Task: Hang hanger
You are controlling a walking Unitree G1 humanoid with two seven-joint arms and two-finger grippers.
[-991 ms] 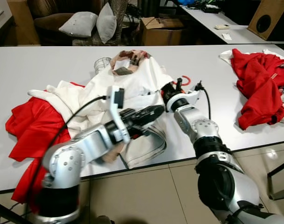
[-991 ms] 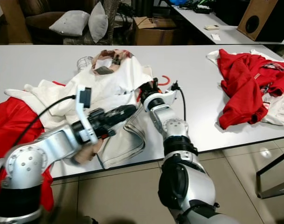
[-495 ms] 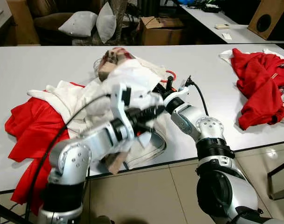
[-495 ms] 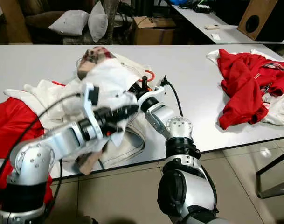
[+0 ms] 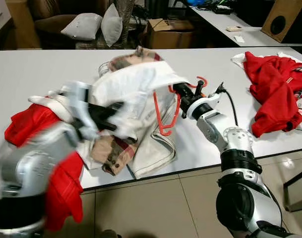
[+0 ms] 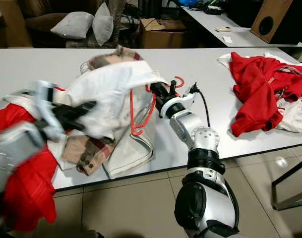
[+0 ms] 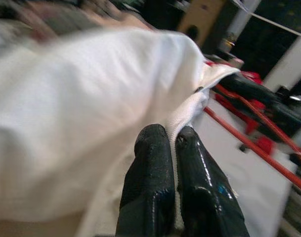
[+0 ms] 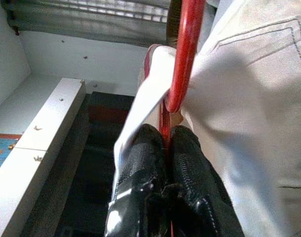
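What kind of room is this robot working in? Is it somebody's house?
Probably a lived-in home or studio workroom, not a tidy laundry. A long white table holds heaps of clothes, including red garments. Behind it are an armchair with grey cushions, a cardboard box and a wooden speaker.

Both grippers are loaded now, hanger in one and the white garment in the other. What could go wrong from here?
1. The left gripper pinches just an edge of the white garment; if it pulls further, that thin hold may slip.
2. The right gripper clamps the red hanger on one thin bar, so the hanger could twist in the jaws.
3. The plaid cloth and red cloth hang at the table edge and may slide off.
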